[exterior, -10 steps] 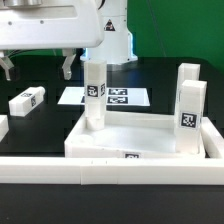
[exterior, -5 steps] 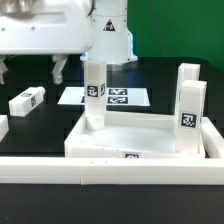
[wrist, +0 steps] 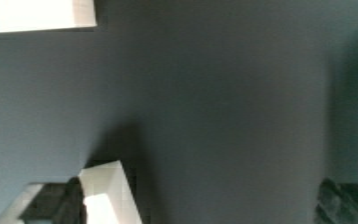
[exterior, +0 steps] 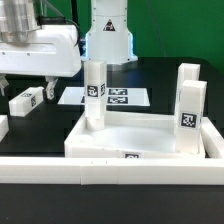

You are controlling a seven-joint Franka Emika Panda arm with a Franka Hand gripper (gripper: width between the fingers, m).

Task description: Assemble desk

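Observation:
The desk's tabletop slab lies rim up in the middle, with three square legs standing in it: one at its far left corner and two on the exterior view's right. A loose tagged leg lies flat on the black table at the exterior view's left. My gripper hangs open just above that leg, holding nothing. In the wrist view the gripper shows spread dark fingers, and a white leg end lies beside one finger.
The marker board lies behind the tabletop. Long white border bars run along the front. Another white part sits at the exterior view's left edge. A white corner shows in the wrist view.
The gripper has moved toward the exterior view's left and lower, to above the loose leg. The parts have not moved.

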